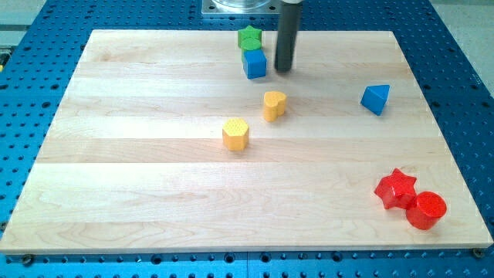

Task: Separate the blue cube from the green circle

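One rod, no jaws to open or close: our tip (283, 69) stands near the board's top edge, just beside the blue cube (254, 63) on the view's right. That cube touches the green block (249, 37) above it, nearer that edge.

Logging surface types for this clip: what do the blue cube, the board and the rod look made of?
Blue cube: likely plastic, uniform saturated colour. Board: pale wood, visible grain and plank seams. Rod, with my tip just right of the cube: dark, smooth; material unclear.
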### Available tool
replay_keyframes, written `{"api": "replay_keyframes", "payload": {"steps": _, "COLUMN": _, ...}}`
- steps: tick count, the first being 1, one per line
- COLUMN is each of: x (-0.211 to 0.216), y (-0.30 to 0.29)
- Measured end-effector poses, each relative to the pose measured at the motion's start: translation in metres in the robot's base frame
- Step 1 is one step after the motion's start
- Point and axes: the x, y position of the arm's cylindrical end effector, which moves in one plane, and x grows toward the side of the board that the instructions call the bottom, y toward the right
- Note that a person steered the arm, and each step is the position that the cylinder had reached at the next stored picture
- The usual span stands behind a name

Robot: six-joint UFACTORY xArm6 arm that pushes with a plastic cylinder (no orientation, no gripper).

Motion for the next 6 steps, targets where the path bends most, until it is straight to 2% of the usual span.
{"api": "replay_keyframes", "payload": {"steps": 2, "x": -0.004, "y": -0.061}}
{"api": "replay_keyframes", "payload": {"steps": 3, "x": 0.027, "y": -0.103}}
{"api": "replay_keyframes", "payload": {"steps": 4, "x": 0.08, "y": -0.102}}
{"api": "replay_keyframes", "payload": {"steps": 5, "x": 0.098, "y": -0.198}}
{"api": "replay_keyframes", "payload": {"steps": 6, "x": 0.026, "y": -0.213}}
